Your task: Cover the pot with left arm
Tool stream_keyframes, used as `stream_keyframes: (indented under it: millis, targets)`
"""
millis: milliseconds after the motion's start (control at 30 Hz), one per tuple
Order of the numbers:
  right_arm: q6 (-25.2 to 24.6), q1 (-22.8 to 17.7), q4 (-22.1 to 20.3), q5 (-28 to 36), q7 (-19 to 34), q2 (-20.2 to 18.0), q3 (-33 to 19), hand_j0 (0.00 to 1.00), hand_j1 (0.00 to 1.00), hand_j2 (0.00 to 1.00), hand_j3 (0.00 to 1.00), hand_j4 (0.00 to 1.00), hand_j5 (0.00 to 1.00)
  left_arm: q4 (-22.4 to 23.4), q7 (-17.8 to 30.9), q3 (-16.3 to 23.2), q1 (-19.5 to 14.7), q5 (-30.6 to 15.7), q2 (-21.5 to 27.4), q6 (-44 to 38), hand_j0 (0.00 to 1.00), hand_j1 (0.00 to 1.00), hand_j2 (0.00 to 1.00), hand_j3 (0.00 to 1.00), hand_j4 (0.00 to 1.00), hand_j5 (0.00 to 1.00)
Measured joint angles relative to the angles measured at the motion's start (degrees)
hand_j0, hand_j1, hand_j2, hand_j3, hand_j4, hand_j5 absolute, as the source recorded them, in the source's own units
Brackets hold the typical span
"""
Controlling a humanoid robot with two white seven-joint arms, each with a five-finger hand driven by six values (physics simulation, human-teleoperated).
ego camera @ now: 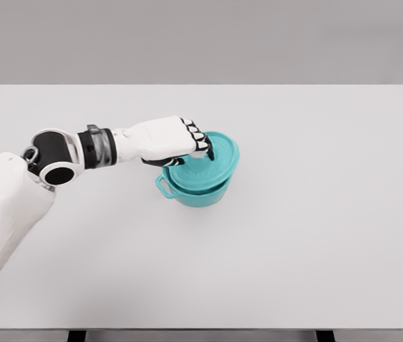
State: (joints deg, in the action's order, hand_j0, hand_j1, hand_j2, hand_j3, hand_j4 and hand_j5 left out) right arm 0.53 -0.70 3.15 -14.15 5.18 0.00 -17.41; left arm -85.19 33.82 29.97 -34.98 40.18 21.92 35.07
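A teal pot [195, 194] with a small side handle stands near the middle of the white table [315, 214]. A teal lid [212, 169] rests tilted on its rim, the right side raised higher. My left hand [200, 147] reaches in from the left and sits over the lid's top left, fingers curled around the lid's knob, which is hidden under them. The right arm does not show.
The table's far edge runs across the top and its front edge along the bottom. Grey wall behind. My left forearm and elbow [58, 160] lie over the table's left part.
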Motion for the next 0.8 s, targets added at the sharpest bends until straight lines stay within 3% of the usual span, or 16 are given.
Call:
stream_keyframes:
  millis: [267,533,733,800]
  targets:
    - [0.0,0.0,0.0,0.0,0.0,0.0,0.0,1.0,1.0,1.0,1.0,1.0,1.0,-0.4,0.0,0.0,0.1,-0.1,0.6,0.0,0.72,0.72,0.72,0.72,0.72,0.72]
    - [0.0,0.0,0.0,0.0,0.0,0.0,0.0,1.0,1.0,1.0,1.0,1.0,1.0,-0.4,0.0,0.0,0.3,0.1,0.6,0.0,0.81,0.81,0.81,0.81,0.81,0.81]
    - [0.0,0.0,0.0,0.0,0.0,0.0,0.0,1.0,1.0,1.0,1.0,1.0,1.0,-0.4,0.0,0.0,0.3,0.1,0.6,0.0,0.81,0.81,0.81,0.81,0.81,0.81]
    - [0.0,0.0,0.0,0.0,0.0,0.0,0.0,1.0,1.0,1.0,1.0,1.0,1.0,-0.4,0.0,0.0,0.3,0.1,0.6,0.0,0.75,0.75,0.75,0.75,0.75,0.75]
